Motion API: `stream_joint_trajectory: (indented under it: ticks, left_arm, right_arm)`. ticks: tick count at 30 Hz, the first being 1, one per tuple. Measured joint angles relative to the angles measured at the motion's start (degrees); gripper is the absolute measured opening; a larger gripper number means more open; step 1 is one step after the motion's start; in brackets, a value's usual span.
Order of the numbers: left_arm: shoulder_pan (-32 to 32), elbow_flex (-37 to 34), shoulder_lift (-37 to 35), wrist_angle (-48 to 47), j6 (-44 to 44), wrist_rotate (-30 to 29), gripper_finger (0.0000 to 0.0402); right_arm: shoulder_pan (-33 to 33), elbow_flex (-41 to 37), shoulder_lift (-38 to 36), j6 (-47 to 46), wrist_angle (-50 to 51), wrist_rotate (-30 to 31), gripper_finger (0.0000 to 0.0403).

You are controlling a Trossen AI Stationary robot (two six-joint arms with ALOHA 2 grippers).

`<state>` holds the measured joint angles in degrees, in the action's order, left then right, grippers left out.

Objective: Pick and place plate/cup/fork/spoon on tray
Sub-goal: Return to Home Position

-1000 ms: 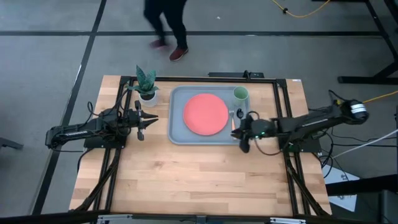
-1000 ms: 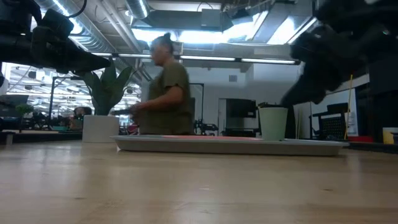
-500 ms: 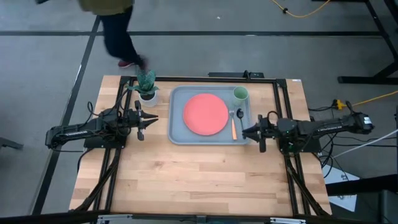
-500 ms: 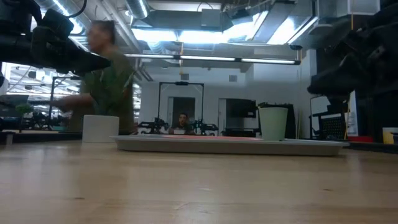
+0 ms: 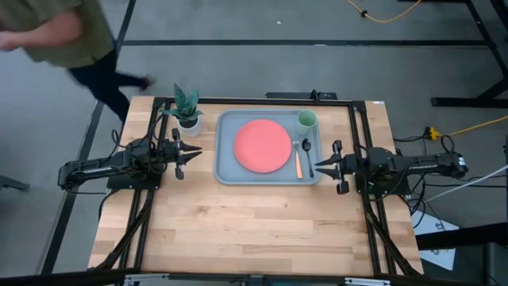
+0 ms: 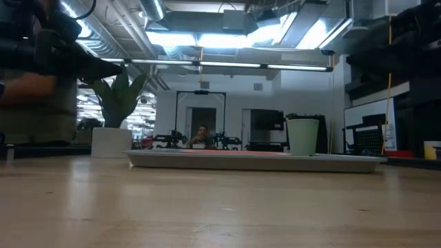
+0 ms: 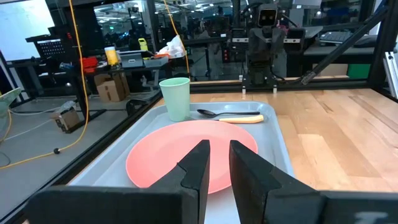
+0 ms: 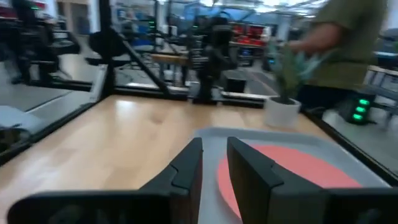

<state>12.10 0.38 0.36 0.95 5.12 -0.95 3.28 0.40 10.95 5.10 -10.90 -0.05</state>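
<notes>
The tray (image 5: 225, 171), pale grey-blue with a raised rim, lies on the far half of the wooden desk (image 5: 254, 230), between my two arms. The coral plate (image 5: 262, 146) sits flat in the middle of it. The pale-green cup (image 5: 307, 120) stands upright in the tray's far right corner. Just right of the plate, inside the rim, the fork (image 5: 298, 159) with its orange handle and the dark spoon (image 5: 307, 155) lie side by side. The fork is nearer the plate, and both handles point toward the near edge.

The left gripper (image 5: 194, 151) hangs above the desk just left of the tray and points at it. In the left wrist view its fingers (image 7: 198, 163) are narrow, with only a thin slit between them, and hold nothing. Past them I see the plate, the cup, and the two utensils beyond.

The right gripper (image 5: 316, 166) is at the tray's right edge, beside the utensils and pointing inward. In the right wrist view its fingers (image 8: 186, 165) are equally narrow and empty, with the plate ahead.

A small potted plant (image 5: 187, 110) in a white pot stands on the desk at the tray's far left corner. A person (image 5: 71, 40) in an olive top is on the floor beyond the desk's far left corner. In the low view the tray shows as a thin band with the cup rising at its right end.
</notes>
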Motion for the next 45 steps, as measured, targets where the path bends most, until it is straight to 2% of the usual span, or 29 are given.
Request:
stream_joint_trajectory:
  ticks: [5, 8, 15, 20, 45]
  left_arm:
    - [0.0, 0.0, 0.0, 0.0, 0.0, 0.0, 0.0055]
    - [-0.01, 0.0, 0.0, -0.02, 0.0, -0.02, 0.0055]
    - [0.0, 0.0, 0.0, 0.0, 0.01, -0.02, 0.0055]
    - [0.0, 0.02, 0.0, -0.01, 0.0, -0.02, 0.0055]
    - [0.0, 0.02, 0.0, -0.02, -0.01, -0.04, 0.0055]
  right_arm:
    - [-1.37, 0.02, -6.33, -2.9, 9.24, 1.77, 0.008]
    - [-2.26, 0.04, -7.78, -3.19, 9.59, -1.37, 0.008]
    - [-2.37, 0.04, -8.39, -3.37, 9.63, -1.14, 0.008]
    - [-2.37, 0.04, -8.12, -7.87, 9.59, -1.09, 0.008]
    - [-2.37, 0.02, -8.1, -7.69, 9.55, -1.07, 0.008]
